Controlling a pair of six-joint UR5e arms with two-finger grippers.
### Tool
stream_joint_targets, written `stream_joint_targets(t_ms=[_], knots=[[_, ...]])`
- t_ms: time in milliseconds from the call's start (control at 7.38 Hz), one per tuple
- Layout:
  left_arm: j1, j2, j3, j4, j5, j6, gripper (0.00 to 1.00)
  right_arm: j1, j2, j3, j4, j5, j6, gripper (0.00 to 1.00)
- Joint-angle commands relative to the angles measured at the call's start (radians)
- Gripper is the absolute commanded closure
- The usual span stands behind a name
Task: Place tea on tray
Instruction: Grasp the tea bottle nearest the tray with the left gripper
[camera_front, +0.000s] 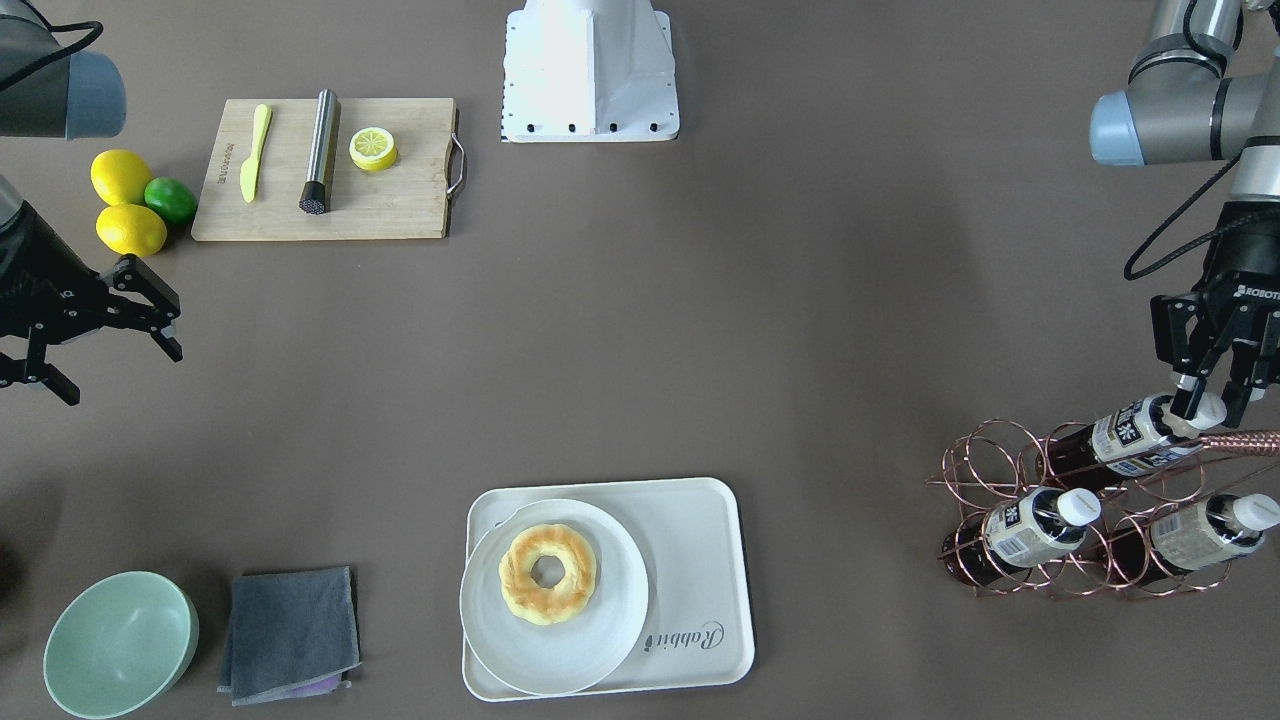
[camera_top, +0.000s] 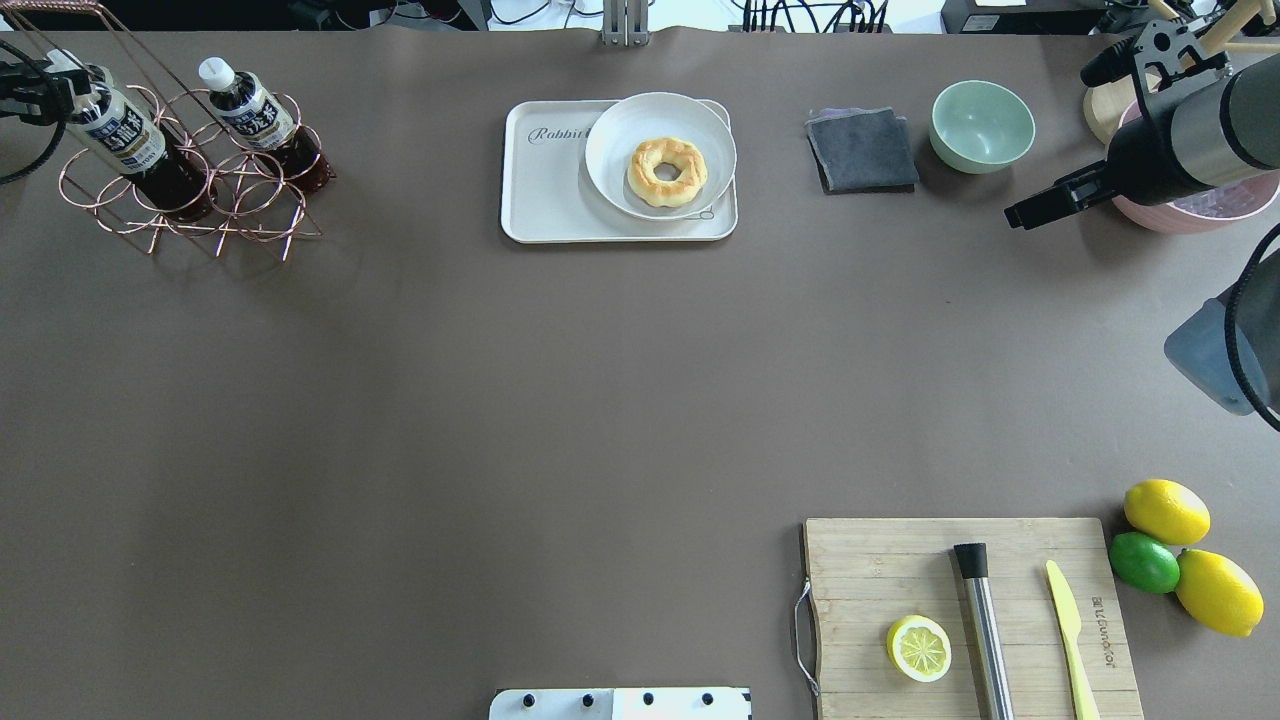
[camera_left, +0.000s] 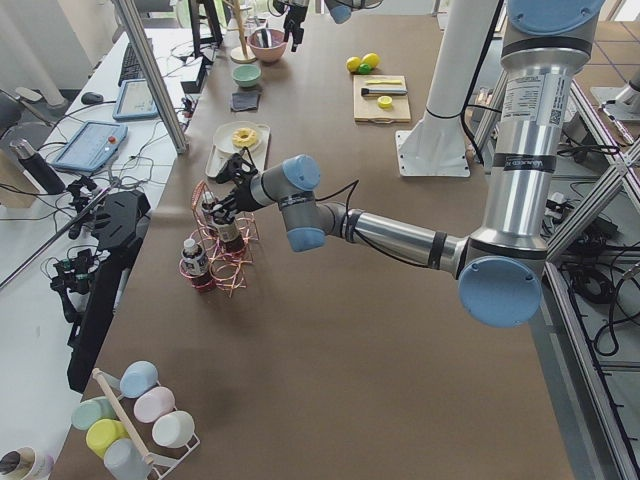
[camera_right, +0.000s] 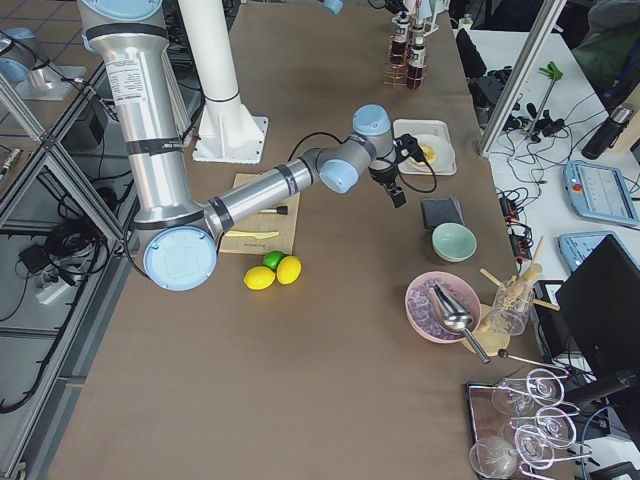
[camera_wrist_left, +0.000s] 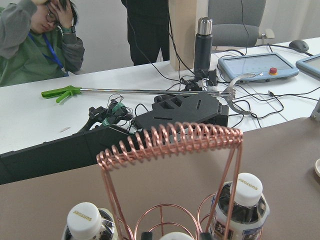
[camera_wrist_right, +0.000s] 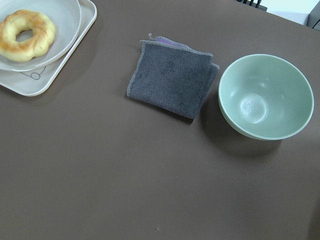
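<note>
Three alike tea bottles stand in a copper wire rack (camera_front: 985, 462) at the table's end on my left. The top tea (camera_front: 1130, 435) has its white cap between the fingers of my left gripper (camera_front: 1215, 402), which is closed on the cap. In the left wrist view that cap (camera_wrist_left: 175, 236) peeks in at the bottom edge under the coiled handle (camera_wrist_left: 170, 140). The off-white tray (camera_front: 700, 560) holds a white plate (camera_front: 610, 640) with a donut (camera_front: 547, 573); its part beside the plate is bare. My right gripper (camera_front: 125, 375) hangs open and empty, far from the tea.
A grey cloth (camera_front: 290, 635) and a green bowl (camera_front: 120, 645) lie beside the tray. A wooden cutting board (camera_front: 400, 200) carries a yellow knife, a steel muddler and a lemon half. Two lemons and a lime (camera_front: 170, 198) sit next to it. The robot base (camera_front: 590, 70) stands midway along one table edge.
</note>
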Motion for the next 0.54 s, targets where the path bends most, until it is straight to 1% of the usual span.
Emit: stream_joint_targets(t_ms=[0,271,406], knots=[[-0.106,-0.001,-0.072,0.092,-0.157,0.002,1.0,0.0,-0.002,0.001,0.0,0.0,-0.001,0.0],[-0.182,-0.001,-0.164,0.201,-0.263,0.008,1.0,0.0,-0.001,0.002,0.0,0.002,-0.001,0.0],[-0.213,0.004,-0.206,0.227,-0.31,0.008,1.0,0.0,0.002,0.004,0.0,0.002,-0.001,0.0]])
